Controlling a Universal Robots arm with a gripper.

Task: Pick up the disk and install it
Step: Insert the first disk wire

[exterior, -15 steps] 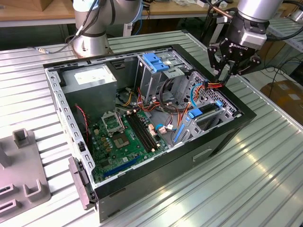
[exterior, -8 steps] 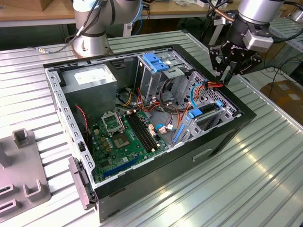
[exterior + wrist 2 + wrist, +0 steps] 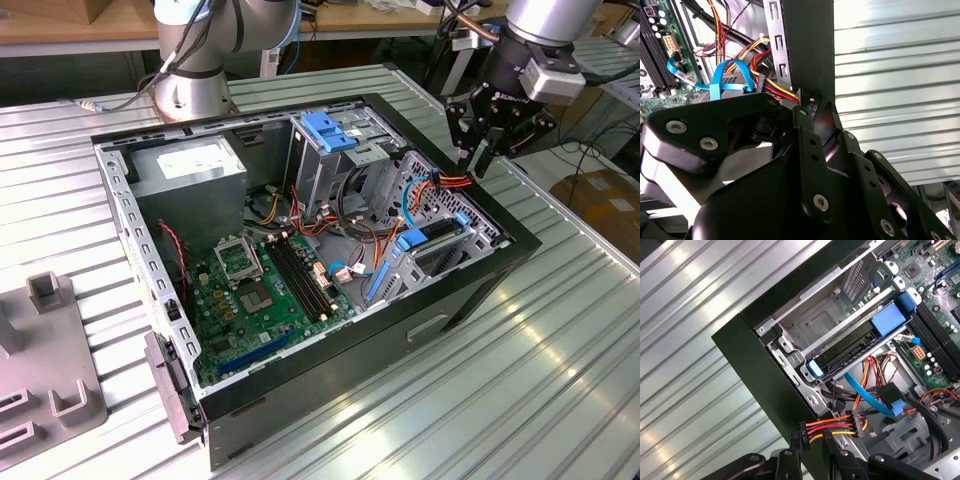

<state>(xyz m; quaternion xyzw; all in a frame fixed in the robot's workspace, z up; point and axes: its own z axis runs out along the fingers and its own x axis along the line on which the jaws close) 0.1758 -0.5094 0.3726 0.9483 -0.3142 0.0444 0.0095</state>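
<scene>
gripper (image 3: 479, 160) | my fingers are drawn narrow, tips close together | I hang over the computer case (image 3: 455, 300) rim at the exterior view's right, tips just beside a black power plug (image 3: 801, 432) with red, orange and yellow wires | disk (image 3: 847, 351) stands on edge in the drive bay inside the case, with blue rails on its sides

Light: bright, even light is coming from above.
Glare: white streaks are flaring across the ribbed metal worktop (image 3: 560, 360).
Shadow: the computer case (image 3: 470, 300) walls are shading its interior.
Focus: details are reading crisp.
</scene>
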